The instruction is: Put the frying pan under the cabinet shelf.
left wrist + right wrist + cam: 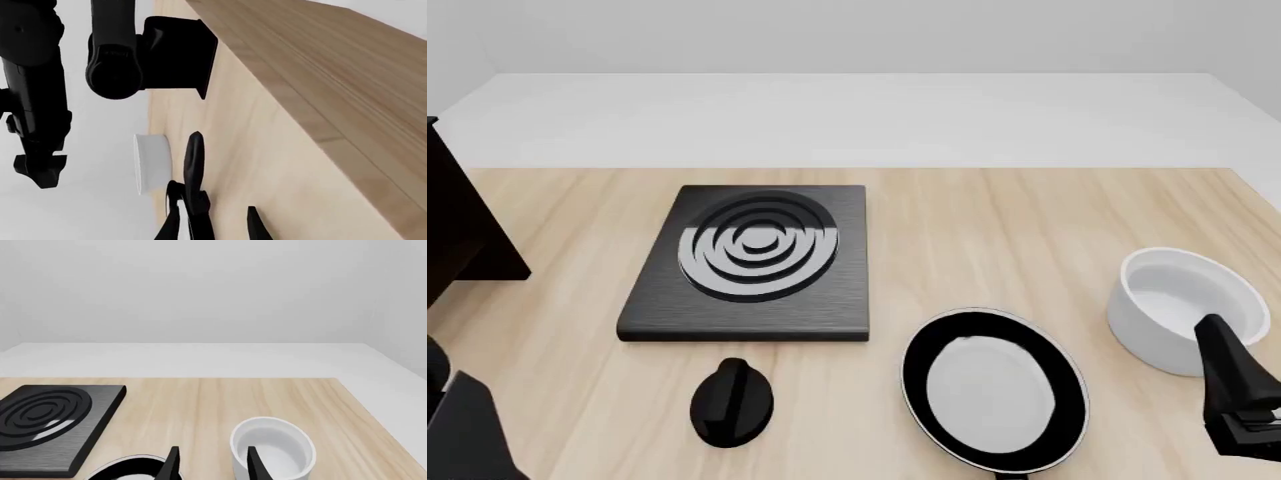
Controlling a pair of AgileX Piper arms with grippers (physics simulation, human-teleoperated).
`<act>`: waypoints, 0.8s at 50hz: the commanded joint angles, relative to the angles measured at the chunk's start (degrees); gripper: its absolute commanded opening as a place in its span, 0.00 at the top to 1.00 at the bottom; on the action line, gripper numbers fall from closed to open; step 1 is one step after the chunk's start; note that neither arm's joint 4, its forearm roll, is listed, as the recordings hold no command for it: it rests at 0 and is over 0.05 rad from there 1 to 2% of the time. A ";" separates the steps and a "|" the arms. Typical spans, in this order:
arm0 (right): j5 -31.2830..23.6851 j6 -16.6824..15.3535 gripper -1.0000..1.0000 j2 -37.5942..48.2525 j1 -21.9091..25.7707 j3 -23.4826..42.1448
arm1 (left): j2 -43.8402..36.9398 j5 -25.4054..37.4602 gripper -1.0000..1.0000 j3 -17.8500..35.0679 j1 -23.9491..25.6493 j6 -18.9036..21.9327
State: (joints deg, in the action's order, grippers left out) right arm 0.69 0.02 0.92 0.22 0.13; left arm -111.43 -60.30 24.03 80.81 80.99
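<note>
Between the right gripper's (pixel 210 462) two dark fingertips (pixel 254 462), seen along the right wrist view, there is a clear gap and nothing in it; the jaws stand parted, with the white bowl (pixel 273 447) just beyond them and the rim of the frying pan (pixel 127 465) showing beside them. In the front view this gripper (pixel 1234 385) sits low at the right edge, close by the bowl (pixel 1174 305). The left gripper (pixel 217 222) shows two dark fingers (pixel 255 225) apart in its own wrist view, holding nothing; the pan appears edge-on just past them.

On the wooden table (pixel 988 230) the frying pan (pixel 994 390) lies flat near the front edge, right of centre, its pale inside facing up, with the bowl near it on the right. A small black knob (pixel 731 400) lies to the pan's left. Behind the knob sits the black stove plate (pixel 754 262) with grey rings. The dark cabinet shelf (pixel 461 235) is only partly seen at the far left edge, well apart from the pan.
</note>
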 commanded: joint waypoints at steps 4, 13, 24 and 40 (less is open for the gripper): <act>0.00 -0.01 0.00 -0.01 0.00 0.00 | -4.81 2.72 0.00 6.79 -1.04 3.17; 0.00 0.00 0.00 0.00 0.00 0.00 | -5.56 4.07 0.00 9.28 -1.86 3.83; 0.00 0.00 0.00 0.00 0.01 0.00 | -6.34 5.14 0.00 10.33 -1.46 4.12; 0.00 -0.01 0.00 0.00 0.00 0.00 | -7.88 6.33 0.00 11.37 -1.51 5.25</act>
State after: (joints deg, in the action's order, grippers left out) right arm 0.69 0.01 0.92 0.22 0.13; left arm -113.37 -55.34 30.64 79.96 77.97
